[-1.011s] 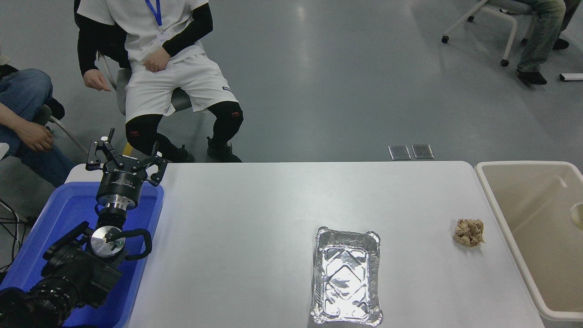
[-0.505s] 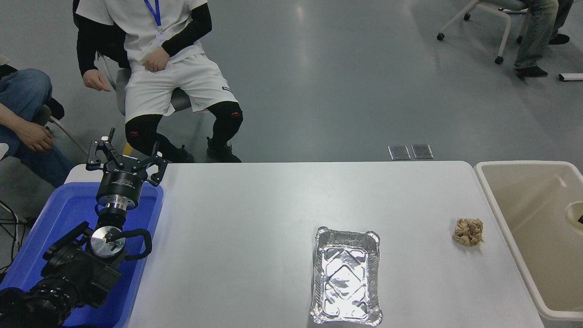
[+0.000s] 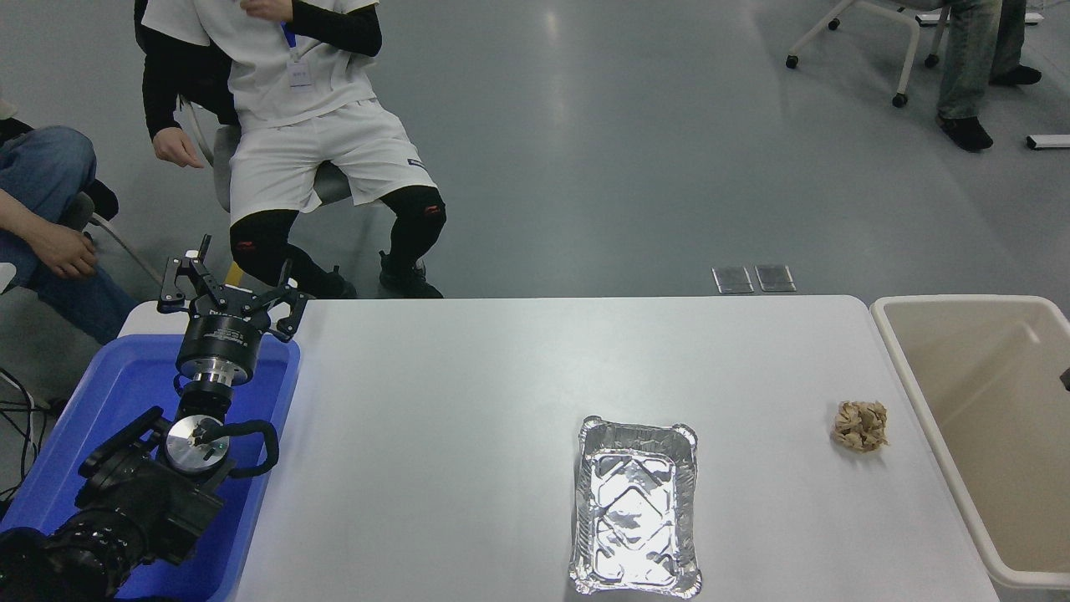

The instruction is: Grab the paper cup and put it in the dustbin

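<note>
**Cup gone from sight at the bin's edge**

The left gripper (image 3: 227, 294) is sitting parked over the blue tray (image 3: 100, 401) with its fingers (image 3: 174, 283) spread wide and nothing between them. Of the right arm, only a dark sliver (image 3: 1065, 378) is showing at the picture's right edge, above the dustbin (image 3: 919, 380); whether its fingers are open or closed cannot be told.

That sliver matters. A second ago the paper cup's round rim was peeking in at that same edge over the bin, half a second ago it was sitting a little higher with something dark beside it, and now the cup is not visible at all (it may be just past the frame, or already let go). I am judging the task to be at or near the drop, but it is unconfirmed, since no cup is showing on the visible part of the bin's floor.

On the table (image 3: 468, 393), the foil tray (image 3: 635, 506) and the crumpled paper ball (image 3: 860, 425) are lying where they were. At the far side, a seated person (image 3: 309, 125) is raising a hand toward the chest.
</note>
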Available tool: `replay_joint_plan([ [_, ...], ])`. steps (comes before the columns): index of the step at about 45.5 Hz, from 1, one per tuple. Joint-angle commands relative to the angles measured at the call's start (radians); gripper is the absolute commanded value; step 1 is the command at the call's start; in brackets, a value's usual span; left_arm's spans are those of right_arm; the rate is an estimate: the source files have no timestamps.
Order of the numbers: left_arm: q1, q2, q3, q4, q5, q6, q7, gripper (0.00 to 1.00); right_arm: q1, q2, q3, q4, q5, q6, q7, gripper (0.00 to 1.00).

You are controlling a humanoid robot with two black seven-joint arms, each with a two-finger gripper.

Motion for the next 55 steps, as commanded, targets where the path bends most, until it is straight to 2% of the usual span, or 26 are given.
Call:
replay_joint_plan([
  [1, 0.000, 0.000, 0.000, 0.000, 0.000, 0.000, 0.000, 0.99, 0.004, -0.005, -0.007, 0.030, -0.014, 0.005, 0.000, 0.95],
  [10, 0.000, 0.000, 0.000, 0.000, 0.000, 0.000, 0.000, 0.99, 0.037, -0.024, -0.053, 0.105, -0.051, 0.014, 0.000, 0.95],
  [19, 0.000, 0.000, 0.000, 0.000, 0.000, 0.000, 0.000, 0.99, 0.168, -0.182, -0.111, 0.370, -0.075, 0.105, -0.009, 0.95],
  [26, 0.000, 0.000, 0.000, 0.000, 0.000, 0.000, 0.000, 0.99, 0.295, -0.273, -0.151, 0.503, -0.111, 0.223, -0.053, 0.95],
  [34, 0.000, 0.000, 0.002, 0.000, 0.000, 0.000, 0.002, 0.99, 0.418, -0.325, -0.160, 0.619, -0.213, 0.350, -0.130, 0.95],
  [48, 0.000, 0.000, 0.002, 0.000, 0.000, 0.000, 0.002, 0.99, 0.594, -0.334, -0.163, 0.742, -0.266, 0.490, -0.141, 0.99],
  [55, 0.000, 0.000, 0.002, 0.000, 0.000, 0.000, 0.002, 0.99, 0.679, -0.333, -0.171, 0.851, -0.313, 0.493, -0.184, 0.99],
])
